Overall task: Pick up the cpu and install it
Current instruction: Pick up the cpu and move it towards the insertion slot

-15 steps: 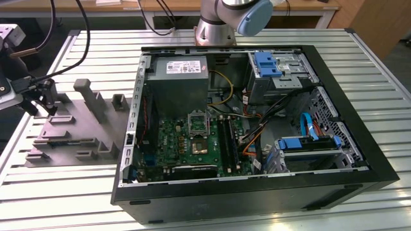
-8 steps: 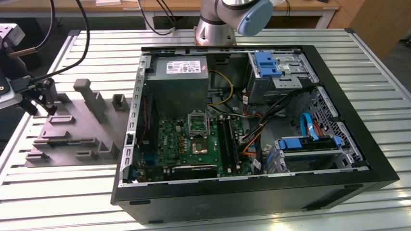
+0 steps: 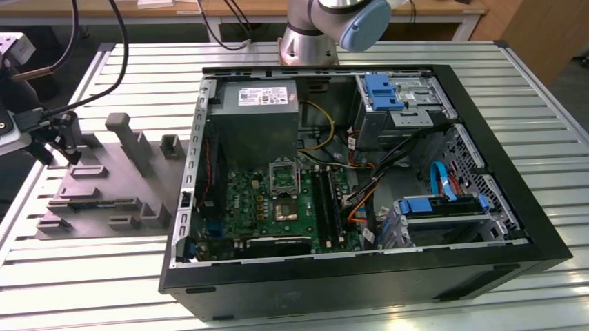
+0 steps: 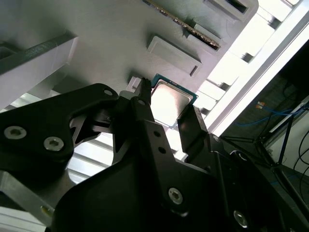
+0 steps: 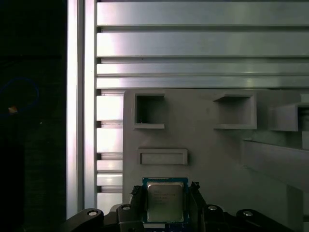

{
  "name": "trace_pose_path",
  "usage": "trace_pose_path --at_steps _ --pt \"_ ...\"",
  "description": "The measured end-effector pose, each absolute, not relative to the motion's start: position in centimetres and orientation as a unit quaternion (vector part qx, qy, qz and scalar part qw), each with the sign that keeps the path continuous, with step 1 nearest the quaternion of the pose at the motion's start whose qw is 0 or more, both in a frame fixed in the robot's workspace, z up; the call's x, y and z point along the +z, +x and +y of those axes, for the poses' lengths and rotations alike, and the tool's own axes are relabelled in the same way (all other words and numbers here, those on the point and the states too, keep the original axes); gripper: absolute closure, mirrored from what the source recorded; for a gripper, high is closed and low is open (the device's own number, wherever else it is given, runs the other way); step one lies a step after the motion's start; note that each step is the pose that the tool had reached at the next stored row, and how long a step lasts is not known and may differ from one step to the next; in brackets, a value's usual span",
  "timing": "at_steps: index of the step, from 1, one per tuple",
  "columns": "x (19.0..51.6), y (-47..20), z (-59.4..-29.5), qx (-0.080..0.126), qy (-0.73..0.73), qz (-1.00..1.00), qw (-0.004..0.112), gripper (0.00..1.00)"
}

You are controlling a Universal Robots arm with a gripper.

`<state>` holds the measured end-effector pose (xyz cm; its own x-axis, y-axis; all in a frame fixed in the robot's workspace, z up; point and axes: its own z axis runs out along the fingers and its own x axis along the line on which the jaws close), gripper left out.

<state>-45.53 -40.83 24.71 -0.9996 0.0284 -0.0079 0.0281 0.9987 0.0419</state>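
Where a gray tray (image 3: 101,200) lies on the slatted tabletop (image 3: 515,69) at the exterior view's left, the gripper (image 3: 57,148) hangs over the tray's outer edge, well apart from the open computer case (image 3: 368,276). In both wrist views the cpu (image 4: 169,99) (image 5: 165,203) sits between the gripper's two black fingers (image 4: 145,125) (image 5: 136,200), which press against two opposite edges of the chip. The gripper (image 4: 168,104) (image 5: 166,192) is thus drawn narrow, clamped on the cpu.

The chip's pale metal top faces the first wrist camera, with a thin green rim around it. It sits level, square to the fingers. Behind it is the tray (image 5: 207,154), near the tray's edge, just beside a shallow rectangular recess (image 5: 162,156) and two deeper square pockets (image 5: 149,111). The cpu is raised off the tray.

Inside the case, the green board (image 3: 276,214) lies flat, and its silver-framed socket (image 3: 283,176) is near the board's middle, far from the cpu. The arm's base (image 3: 322,27) stands on the tabletop behind the case.
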Motion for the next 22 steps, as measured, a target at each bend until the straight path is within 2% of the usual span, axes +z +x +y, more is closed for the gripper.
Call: trace_pose_path --at_steps 22 --pt "25.6 -45.53 -40.83 0.02 0.014 1.0 0.004 0.53"
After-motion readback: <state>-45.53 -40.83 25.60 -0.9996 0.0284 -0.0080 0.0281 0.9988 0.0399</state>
